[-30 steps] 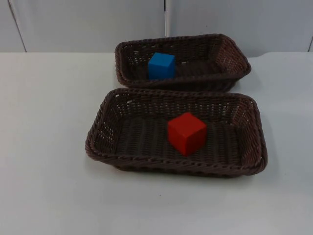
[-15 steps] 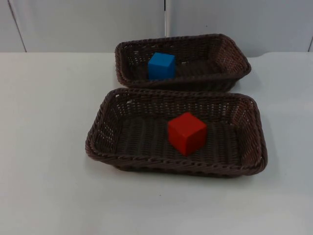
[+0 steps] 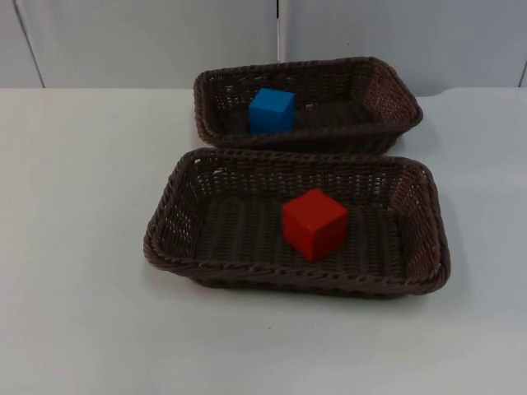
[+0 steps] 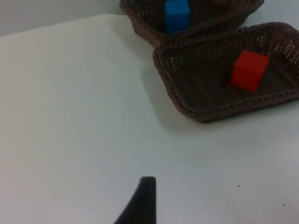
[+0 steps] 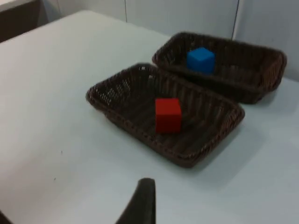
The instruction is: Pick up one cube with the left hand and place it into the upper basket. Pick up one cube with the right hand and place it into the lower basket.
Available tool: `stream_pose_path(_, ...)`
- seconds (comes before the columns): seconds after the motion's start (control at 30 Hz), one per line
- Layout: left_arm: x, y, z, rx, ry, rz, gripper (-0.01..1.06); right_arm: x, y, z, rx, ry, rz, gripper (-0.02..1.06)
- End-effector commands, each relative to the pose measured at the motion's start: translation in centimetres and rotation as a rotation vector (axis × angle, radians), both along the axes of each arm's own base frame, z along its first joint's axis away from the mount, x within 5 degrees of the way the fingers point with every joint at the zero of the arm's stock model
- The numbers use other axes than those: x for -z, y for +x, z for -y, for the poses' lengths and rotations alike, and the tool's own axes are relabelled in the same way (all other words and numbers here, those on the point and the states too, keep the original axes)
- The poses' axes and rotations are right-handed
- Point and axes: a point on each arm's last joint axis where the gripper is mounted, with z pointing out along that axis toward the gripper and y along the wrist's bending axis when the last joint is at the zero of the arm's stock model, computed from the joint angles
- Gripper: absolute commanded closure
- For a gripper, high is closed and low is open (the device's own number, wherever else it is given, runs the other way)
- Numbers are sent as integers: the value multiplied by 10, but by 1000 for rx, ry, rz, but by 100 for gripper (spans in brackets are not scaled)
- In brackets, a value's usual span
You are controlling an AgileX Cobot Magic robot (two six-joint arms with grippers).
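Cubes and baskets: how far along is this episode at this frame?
Both placements look done. The blue cube lies in the upper basket, and the red cube lies in the lower basket. Nothing is in hand: a fingertip of the left gripper and one of the right gripper each stand over the bare table, away from the baskets. Nothing visible remains.

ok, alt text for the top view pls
Two dark brown woven baskets sit on a white table, one behind the other: the far basket holds a blue cube, the near basket a red cube. A grey partition wall stands behind.
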Motion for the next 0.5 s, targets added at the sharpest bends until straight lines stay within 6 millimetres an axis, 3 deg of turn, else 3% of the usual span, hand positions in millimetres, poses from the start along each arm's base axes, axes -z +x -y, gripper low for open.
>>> stream_pose_path(0.0,2,0,-1,-4,1,-4,16,5,1,0,9,-12,-22,21)
stream_pose_path(0.47,2,0,0,-3,-1,-5,16,14,1,0,25,-36,-84,21)
